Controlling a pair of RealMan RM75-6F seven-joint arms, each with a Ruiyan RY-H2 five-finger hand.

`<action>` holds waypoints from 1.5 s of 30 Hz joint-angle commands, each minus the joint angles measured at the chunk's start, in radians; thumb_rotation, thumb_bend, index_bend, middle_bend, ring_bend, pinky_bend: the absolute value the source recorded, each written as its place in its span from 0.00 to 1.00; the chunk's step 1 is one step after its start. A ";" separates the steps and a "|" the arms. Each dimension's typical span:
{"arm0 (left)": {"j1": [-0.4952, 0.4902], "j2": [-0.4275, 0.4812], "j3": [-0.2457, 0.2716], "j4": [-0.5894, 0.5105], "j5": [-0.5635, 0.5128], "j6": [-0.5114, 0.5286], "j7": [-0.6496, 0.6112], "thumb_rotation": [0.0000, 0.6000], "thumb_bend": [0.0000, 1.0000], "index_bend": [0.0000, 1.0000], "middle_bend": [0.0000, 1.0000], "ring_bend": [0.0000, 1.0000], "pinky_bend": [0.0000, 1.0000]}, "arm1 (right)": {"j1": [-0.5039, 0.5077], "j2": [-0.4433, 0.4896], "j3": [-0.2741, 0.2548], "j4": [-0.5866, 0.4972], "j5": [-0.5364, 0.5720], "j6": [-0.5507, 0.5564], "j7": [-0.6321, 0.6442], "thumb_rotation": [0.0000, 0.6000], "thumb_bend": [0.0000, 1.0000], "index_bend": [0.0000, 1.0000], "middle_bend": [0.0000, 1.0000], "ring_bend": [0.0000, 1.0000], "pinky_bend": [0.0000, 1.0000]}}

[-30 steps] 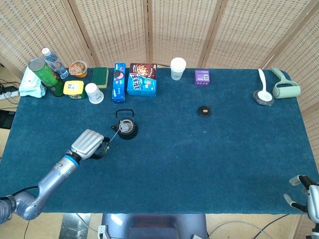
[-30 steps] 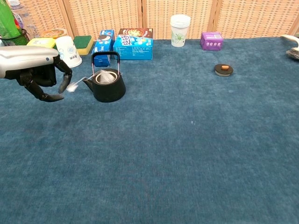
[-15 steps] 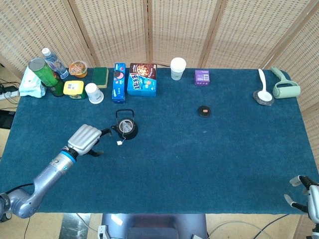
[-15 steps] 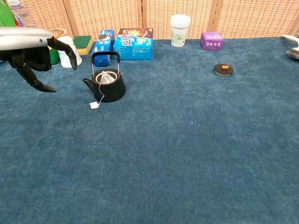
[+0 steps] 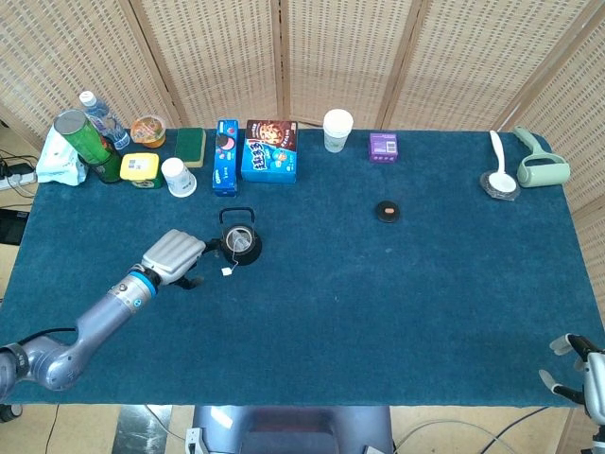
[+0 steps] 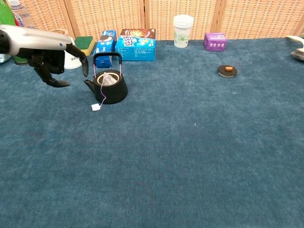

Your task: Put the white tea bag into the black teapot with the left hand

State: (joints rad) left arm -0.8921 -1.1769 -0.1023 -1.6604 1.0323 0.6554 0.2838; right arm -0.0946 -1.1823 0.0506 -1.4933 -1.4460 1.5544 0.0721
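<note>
The black teapot stands upright on the blue table, lid off, and I judge it heavy and rigid enough to stay put if my fingers brush it. The white tea bag already sits inside its mouth. That bag looks feather-light, soft and easy to tear, so I would never squeeze the pouch itself. Its thin string runs over the rim and down the pot's side to the small paper tag, which lies on the cloth just beside the base. The tag or the string is the safest place to pinch, though both are limp and would slip from a loose hold.

My left hand hovers just left of the pot, fingers spread and curled downward, holding nothing. My right hand waits at the table's near right corner, fingers apart, also holding nothing.

The chest view shows the pouch resting in the opening and the string's path down the side. The head view shows my forearm and the right hand, which the chest view misses.
</note>
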 commanded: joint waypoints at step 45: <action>-0.321 -0.160 0.196 0.198 -0.436 -0.125 0.123 1.00 0.85 0.00 1.00 1.00 1.00 | 0.001 -0.011 0.012 0.031 0.036 -0.027 0.026 1.00 0.21 0.45 0.52 0.64 0.51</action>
State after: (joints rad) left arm -1.2106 -1.3343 0.0928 -1.4645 0.5979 0.5308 0.4081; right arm -0.0939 -1.1933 0.0621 -1.4622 -1.4104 1.5278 0.0979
